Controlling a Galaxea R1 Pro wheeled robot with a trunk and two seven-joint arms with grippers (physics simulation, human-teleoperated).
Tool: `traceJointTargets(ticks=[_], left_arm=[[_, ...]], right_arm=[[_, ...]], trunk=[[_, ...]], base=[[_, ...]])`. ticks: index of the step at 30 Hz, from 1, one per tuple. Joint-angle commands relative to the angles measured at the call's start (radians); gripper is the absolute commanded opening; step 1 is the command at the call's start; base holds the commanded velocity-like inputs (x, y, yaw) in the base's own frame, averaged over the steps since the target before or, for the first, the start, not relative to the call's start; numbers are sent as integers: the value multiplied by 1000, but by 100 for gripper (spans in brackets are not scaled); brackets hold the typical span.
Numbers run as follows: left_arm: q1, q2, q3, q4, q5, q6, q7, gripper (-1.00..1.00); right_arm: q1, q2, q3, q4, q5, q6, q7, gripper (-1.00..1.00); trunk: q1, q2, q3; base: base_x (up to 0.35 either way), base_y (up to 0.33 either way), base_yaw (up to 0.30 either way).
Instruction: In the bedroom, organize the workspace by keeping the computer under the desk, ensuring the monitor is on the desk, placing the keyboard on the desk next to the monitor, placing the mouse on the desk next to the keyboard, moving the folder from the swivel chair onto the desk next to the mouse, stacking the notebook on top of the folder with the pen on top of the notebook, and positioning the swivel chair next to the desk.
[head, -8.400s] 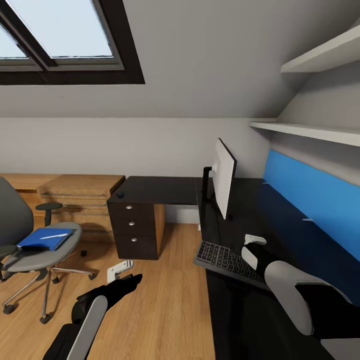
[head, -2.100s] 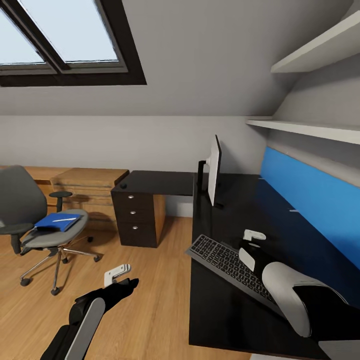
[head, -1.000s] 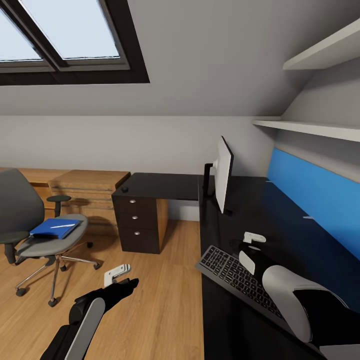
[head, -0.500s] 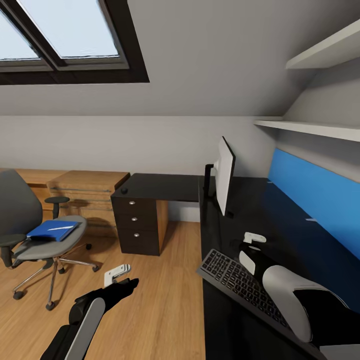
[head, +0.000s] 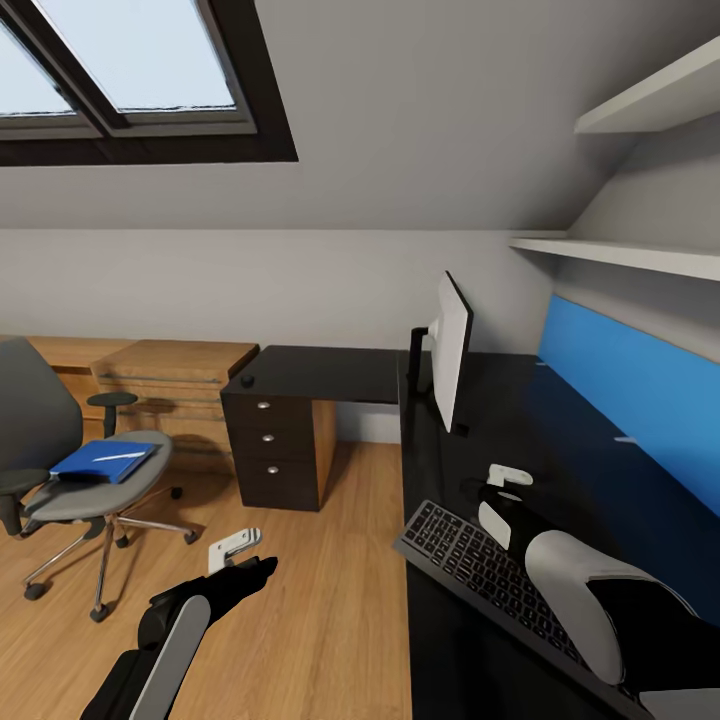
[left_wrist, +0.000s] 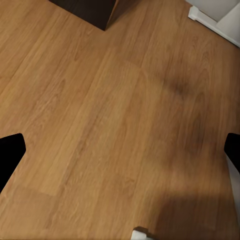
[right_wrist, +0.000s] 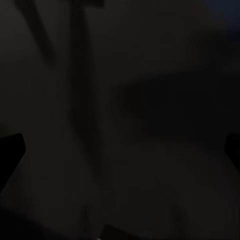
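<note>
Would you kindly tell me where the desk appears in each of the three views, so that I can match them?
Head view: the desk runs along the right, with its drawer unit near the centre.
Left wrist view: a dark corner of the drawer unit meets the wood floor.
Right wrist view: the desk's dark glossy top lies ahead.
Shared landmark: the drawer unit on the wood floor.

One desk (head: 470, 600), bearing one monitor (head: 451, 350) and one keyboard (head: 480, 570). One chair (head: 60, 470), its seat carrying one folder (head: 95, 463) with one pen (head: 122, 456). Three drawers (head: 268, 440) at the desk's left end. Two shelves (head: 640, 258). Two grippers: left (head: 236, 545), right (head: 508, 477).
</note>
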Motion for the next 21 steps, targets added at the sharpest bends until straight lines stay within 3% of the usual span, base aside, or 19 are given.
traceJointTargets(ticks=[1,21], left_arm=[[-1,1,-2,-1,10,1,10,100],[-1,1,-2,-1,10,1,11,100]], right_arm=[[-1,0,2,-1,-6,0,-3,100],[-1,0,2,-2,-7,1,-5,100]], trunk=[[0,-1,-2],[0,-1,-28]], base=[[3,0,0],[0,0,0]])
